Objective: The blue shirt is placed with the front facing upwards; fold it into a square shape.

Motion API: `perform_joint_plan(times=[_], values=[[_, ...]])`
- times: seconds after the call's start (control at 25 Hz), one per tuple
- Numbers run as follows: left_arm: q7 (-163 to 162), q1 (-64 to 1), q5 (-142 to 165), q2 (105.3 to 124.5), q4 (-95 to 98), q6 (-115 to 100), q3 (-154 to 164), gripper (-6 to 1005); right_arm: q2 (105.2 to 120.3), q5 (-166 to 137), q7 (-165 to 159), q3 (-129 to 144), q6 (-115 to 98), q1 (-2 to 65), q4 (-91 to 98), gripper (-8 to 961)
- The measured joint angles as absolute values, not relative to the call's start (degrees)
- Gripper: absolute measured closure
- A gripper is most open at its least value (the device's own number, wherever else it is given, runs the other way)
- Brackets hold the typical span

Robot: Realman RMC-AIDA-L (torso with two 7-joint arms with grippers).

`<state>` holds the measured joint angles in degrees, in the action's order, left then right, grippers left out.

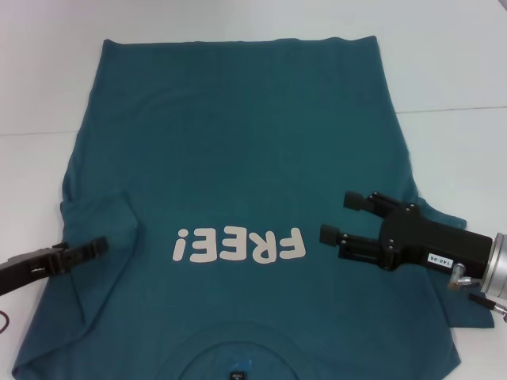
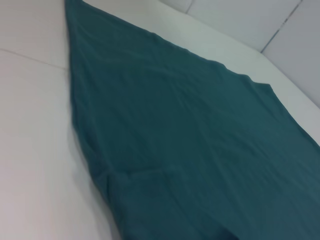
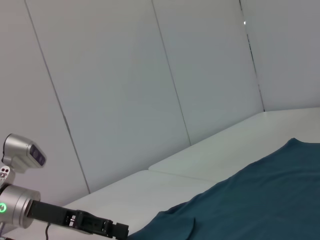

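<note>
Right gripper [image 1: 339, 218] hovers over shirt's right side, just beside white "FREE!" print [image 1: 239, 245] — fingers spread apart, nothing between them. Left gripper [image 1: 97, 247] low at shirt's left edge, by folded-in sleeve [image 1: 99, 222]; not pinching cloth, though whether fingers are open or closed cannot be told. Blue shirt [image 1: 238, 142] lies flat on white table [image 1: 459, 150], print up, collar and small dark neck label [image 1: 236, 375] nearest robot, hem far side.

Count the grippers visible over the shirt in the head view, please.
2. The left gripper sits at the blue shirt's left sleeve edge, low against the fabric. The right gripper, open, hovers over the shirt's right side beside the FREE! print.
</note>
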<state>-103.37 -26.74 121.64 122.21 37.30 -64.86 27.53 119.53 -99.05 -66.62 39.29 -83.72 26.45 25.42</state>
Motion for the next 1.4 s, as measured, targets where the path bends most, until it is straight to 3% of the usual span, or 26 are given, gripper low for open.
perform_joint_plan(times=[1.4], values=[[-103.36,-26.98,126.13,122.16,40.43,-64.62,30.36,90,119.53,-98.89,-66.62,39.29,-84.12,26.36,25.67,12]])
